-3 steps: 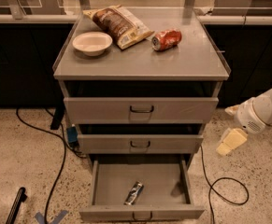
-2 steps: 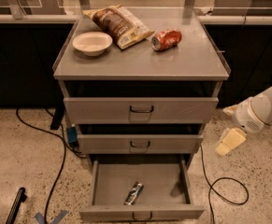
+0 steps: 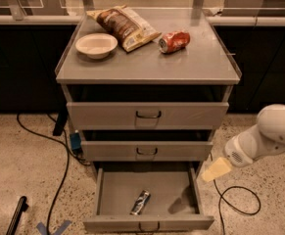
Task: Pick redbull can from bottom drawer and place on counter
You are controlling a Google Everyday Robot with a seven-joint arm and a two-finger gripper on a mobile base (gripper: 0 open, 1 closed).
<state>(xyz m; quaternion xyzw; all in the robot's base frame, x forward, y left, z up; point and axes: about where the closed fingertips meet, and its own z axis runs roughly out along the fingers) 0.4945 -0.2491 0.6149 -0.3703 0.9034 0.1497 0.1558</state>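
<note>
Lying sideways in the bottom drawer (image 3: 117, 192), the can (image 3: 140, 202) looks slim, silver-and-blue. Right of the drawer hangs the gripper (image 3: 217, 169); its spread cannot be told.

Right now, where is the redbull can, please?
In the camera view, the redbull can lies on its side near the front of the open bottom drawer; the hand hangs right of it.

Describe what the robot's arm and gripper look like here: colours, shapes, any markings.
The arm is a smooth, rounded white shell, bulbous at the joint, with a small patch of dark vent dots near its end. The gripper, right of the bottom drawer, is a pale yellow wedge. No cables or lettering show on either.
</note>
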